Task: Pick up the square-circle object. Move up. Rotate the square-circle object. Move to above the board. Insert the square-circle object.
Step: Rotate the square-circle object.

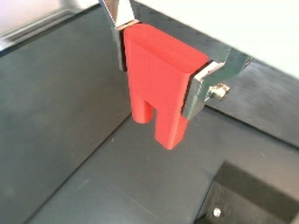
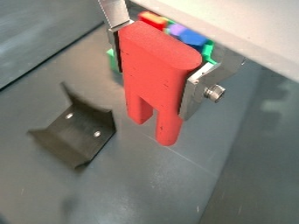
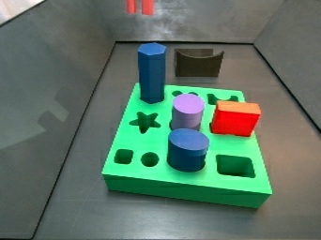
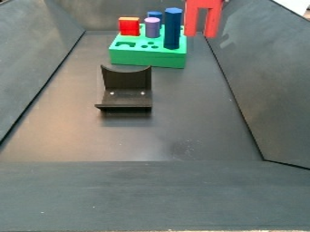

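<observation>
My gripper [image 1: 160, 70] is shut on the square-circle object [image 1: 158, 83], a salmon-red piece held by its block end between the silver fingers [image 1: 197, 91], prongs hanging free above the dark floor. In a wrist view the same piece [image 2: 155, 79] hangs in the gripper [image 2: 158, 72] near the edge of the green board [image 2: 112, 58]. A side view shows only its prongs [image 3: 141, 7] at the upper edge, behind the board [image 3: 131, 173]. From the opposite side the piece [image 4: 204, 16] is high in the air, right of the board [image 4: 136, 58].
On the board stand a tall blue prism [image 3: 152, 70], a purple cylinder [image 3: 187, 112], a blue cylinder [image 3: 189, 148] and a red cube [image 3: 235, 118]. The dark fixture [image 3: 198, 62] stands beside the board and shows on the floor [image 2: 73, 131]. Sloping walls enclose the floor.
</observation>
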